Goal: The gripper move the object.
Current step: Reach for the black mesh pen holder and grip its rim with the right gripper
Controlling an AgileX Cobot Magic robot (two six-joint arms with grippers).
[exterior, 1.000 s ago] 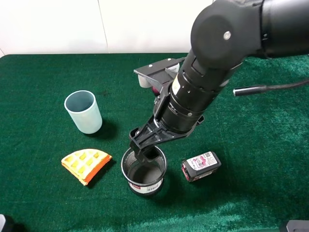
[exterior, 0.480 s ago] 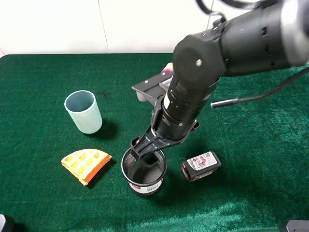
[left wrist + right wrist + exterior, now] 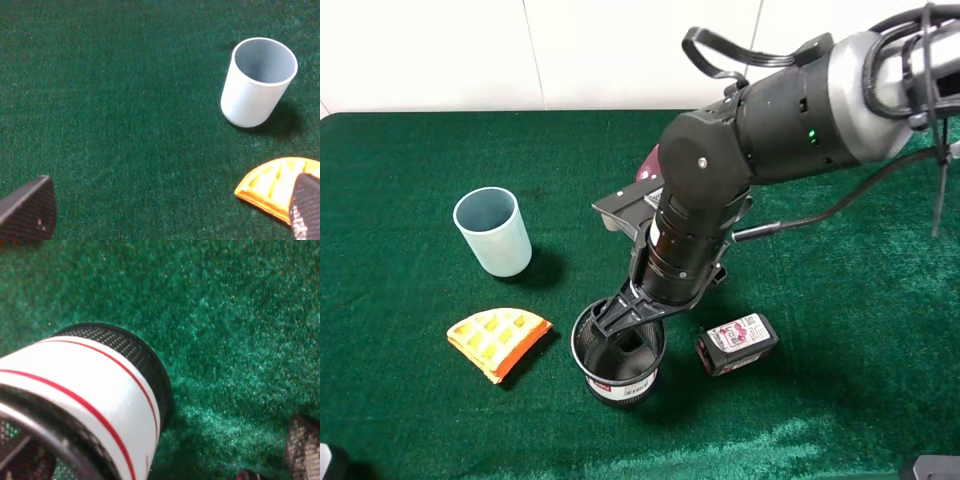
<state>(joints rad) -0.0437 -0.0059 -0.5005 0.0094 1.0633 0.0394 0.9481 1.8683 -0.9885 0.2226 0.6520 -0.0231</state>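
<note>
From up high, I see the mesh cup [image 3: 618,362] standing straight up on the green cloth [image 3: 410,170]. Its mouth points up, and it sits between the waffle [image 3: 498,340] and the black box [image 3: 737,343]. My right gripper [image 3: 623,322] is right on top of it, reaching down at a slant from behind. Its tips are at the back of the rim, and one seems to dip inside. I cannot tell if they are pinching the wire wall. In the left wrist view, the left gripper [image 3: 165,215] has its tips far apart with nothing between them. It looks at the blue cup [image 3: 257,82] and the waffle, and the mesh cup is not there. In the right wrist view, the white label [image 3: 85,385] on the mesh cup is very close. One finger [image 3: 302,450] is off to the side, with cloth between it and the cup, so I cannot be sure of the hold. I think the right arm is far nearer and should do this job. It needs to squeeze the rim wall and lift straight up.
</note>
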